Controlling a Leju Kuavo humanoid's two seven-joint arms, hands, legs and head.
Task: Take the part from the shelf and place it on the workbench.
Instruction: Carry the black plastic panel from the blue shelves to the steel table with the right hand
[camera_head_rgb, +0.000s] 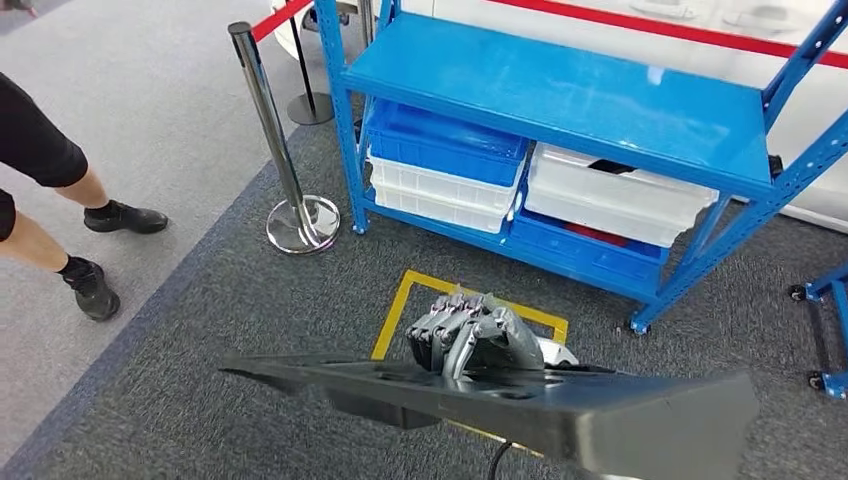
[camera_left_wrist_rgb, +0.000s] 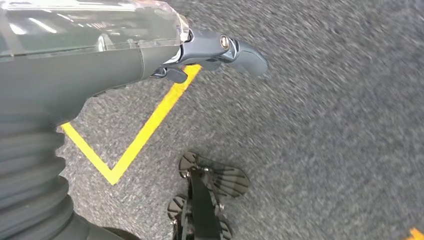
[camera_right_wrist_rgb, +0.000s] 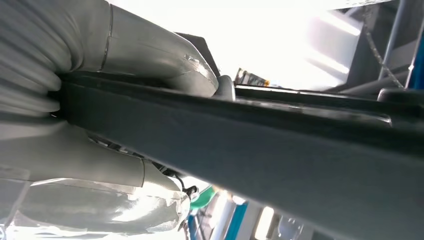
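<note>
Even bright light; right wrist backlit, overexposed.

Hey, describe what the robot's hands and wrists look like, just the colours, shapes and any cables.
In the head view, the hand has dark grey segmented fingers with lighter metallic links. The left hand shows a thick, smooth grey thumb with a round silver pin, below a clear glossy shell and a ribbed dark grey cover. The right hand has a smooth pale grey thumb, a ribbed cover, a clear shell and a thin black cable.

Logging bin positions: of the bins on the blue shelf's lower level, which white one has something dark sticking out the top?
The white bin on the right, stacked on a blue bin; a dark item shows at its rim. The left white bin sits under a blue one.
</note>
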